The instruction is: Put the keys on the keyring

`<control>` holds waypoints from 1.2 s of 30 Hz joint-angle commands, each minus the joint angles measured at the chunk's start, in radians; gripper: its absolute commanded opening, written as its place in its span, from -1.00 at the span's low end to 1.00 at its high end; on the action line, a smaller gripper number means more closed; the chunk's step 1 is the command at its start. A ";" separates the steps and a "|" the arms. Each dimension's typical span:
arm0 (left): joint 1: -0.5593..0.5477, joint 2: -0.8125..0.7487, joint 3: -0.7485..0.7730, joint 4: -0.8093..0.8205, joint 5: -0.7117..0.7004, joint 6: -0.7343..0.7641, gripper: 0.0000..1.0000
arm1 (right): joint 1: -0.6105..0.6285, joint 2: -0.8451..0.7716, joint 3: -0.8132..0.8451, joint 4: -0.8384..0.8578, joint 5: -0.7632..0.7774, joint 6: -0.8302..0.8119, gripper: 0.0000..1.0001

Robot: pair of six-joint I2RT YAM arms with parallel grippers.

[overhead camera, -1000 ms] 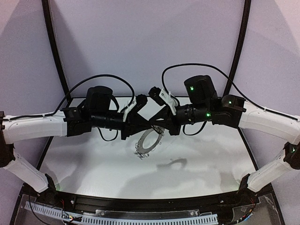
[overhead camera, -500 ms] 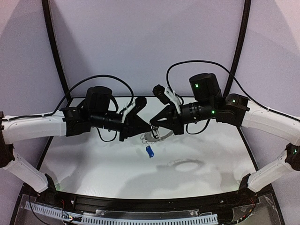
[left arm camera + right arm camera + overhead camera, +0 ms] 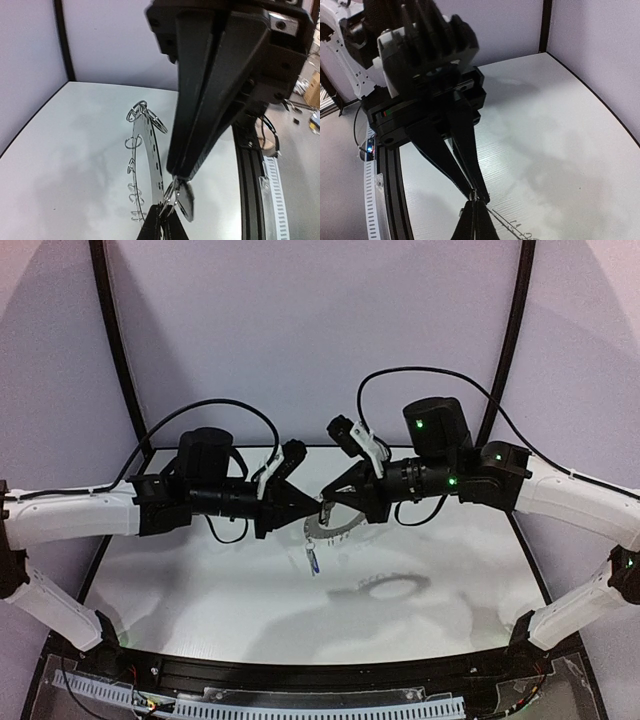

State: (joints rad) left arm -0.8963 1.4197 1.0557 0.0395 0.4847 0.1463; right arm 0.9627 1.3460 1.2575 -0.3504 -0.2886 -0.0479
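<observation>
Pinches the keyring [image 3: 332, 528] aloft, well above the tabletop [image 3: 200, 580], with left gripper [image 3: 303, 517] jaws pressed together on its rim. Meets it with right gripper [image 3: 325, 511] jaws likewise shut tight, seemingly nipping a wire loop [image 3: 171, 192], though too blurred to be sure. Carries 1 blue key [image 3: 312, 560] dangling just below that loop; shows no black key. Could go wrong by pulling the 2 arms apart and bending the loop, or by easing either pinch early and dropping ring and key to the tabletop.

Left gripper [image 3: 306, 513], right gripper [image 3: 326, 508] and keyring [image 3: 338, 531] crowd the middle; near table [image 3: 200, 590] open.
</observation>
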 commanded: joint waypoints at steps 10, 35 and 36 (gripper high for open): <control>0.003 -0.083 -0.099 0.223 -0.165 -0.126 -0.98 | -0.004 0.032 -0.111 0.180 0.231 0.232 -1.00; 0.004 -0.063 -0.061 0.062 -0.066 -0.052 -0.02 | -0.005 0.080 0.084 0.007 0.081 -0.055 -1.00; 0.004 -0.059 -0.058 0.060 -0.076 -0.051 -0.07 | -0.005 0.081 0.087 -0.001 0.058 -0.061 -1.00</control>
State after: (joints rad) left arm -0.8886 1.3521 0.9524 0.1551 0.3962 0.0666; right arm 0.9592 1.4235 1.3045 -0.3157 -0.1658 -0.0517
